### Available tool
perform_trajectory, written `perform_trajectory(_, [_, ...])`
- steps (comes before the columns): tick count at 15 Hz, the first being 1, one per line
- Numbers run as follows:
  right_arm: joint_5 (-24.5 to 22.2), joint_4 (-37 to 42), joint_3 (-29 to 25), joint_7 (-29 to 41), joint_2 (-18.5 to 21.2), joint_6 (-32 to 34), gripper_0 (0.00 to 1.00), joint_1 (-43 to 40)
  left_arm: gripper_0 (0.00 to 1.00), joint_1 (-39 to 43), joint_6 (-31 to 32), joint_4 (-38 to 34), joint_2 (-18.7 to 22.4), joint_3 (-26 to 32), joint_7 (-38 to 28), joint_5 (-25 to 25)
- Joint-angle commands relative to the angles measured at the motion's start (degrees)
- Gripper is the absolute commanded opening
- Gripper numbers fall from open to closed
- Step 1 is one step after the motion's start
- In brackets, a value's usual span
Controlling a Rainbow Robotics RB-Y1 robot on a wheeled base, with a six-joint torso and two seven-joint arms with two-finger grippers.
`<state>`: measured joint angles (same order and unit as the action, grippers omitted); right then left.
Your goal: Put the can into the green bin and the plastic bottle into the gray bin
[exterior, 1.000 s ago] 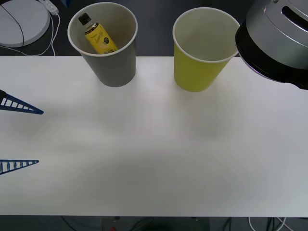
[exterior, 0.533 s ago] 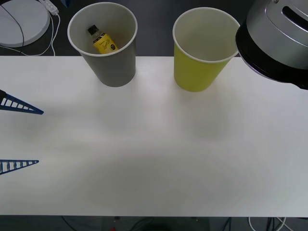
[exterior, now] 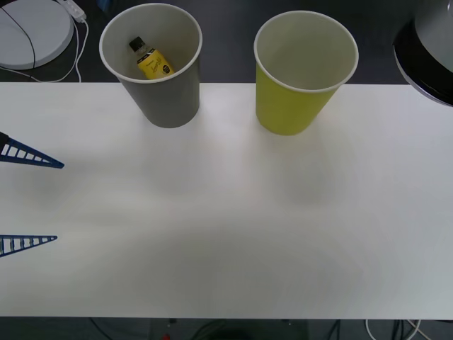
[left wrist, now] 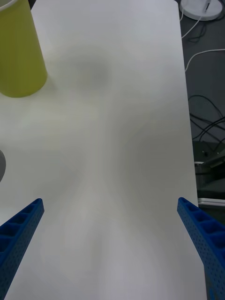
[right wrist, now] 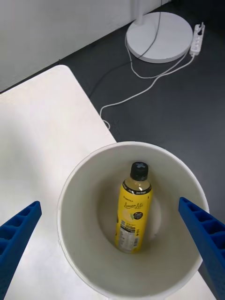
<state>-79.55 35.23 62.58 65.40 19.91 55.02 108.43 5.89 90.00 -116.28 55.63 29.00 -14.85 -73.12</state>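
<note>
The plastic bottle [exterior: 151,60], yellow with a black cap, lies inside the gray bin [exterior: 161,99] at the table's back left. Looking down into that gray bin [right wrist: 79,262], the right wrist view shows the bottle [right wrist: 132,208] leaning on the bottom, with my right gripper [right wrist: 109,202] open above it and holding nothing. The green bin [exterior: 294,106] stands to the right of the gray one; its pale inside wall shows. The can is out of view. My left gripper [exterior: 59,202] hangs open over the table's left edge, far from both bins. My right arm [exterior: 432,57] is at the upper right corner.
A white table [exterior: 226,212] carries both bins near its far edge. On the dark floor behind it lie a round white stand base [exterior: 32,32], a cable and a power strip [right wrist: 199,37]. The left wrist view shows the green bin [left wrist: 18,51] and bare tabletop.
The bottle has slid from leaning high in the gray bin down to its bottom. My right arm has drawn back to the right, uncovering the green bin's rim.
</note>
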Motion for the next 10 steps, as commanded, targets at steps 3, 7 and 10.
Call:
perform_trajectory(3, [2.0,9.8,-0.5,-0.7,7.2,0.0,1.00,-3.6,1.00,0.0,0.0,0.0,0.0,0.0,0.0,0.0])
perform_trajectory(7, [4.8,17.6,-0.5,-1.8,13.3,0.0,1.00,-6.1,1.00,0.0,0.0,0.0,0.0,0.0,0.0,0.0])
perform_trajectory(10, [5.3,24.1,-1.9,-2.7,17.9,-0.1,1.00,-8.9,1.00,0.0,0.0,0.0,0.0,0.0,0.0,0.0])
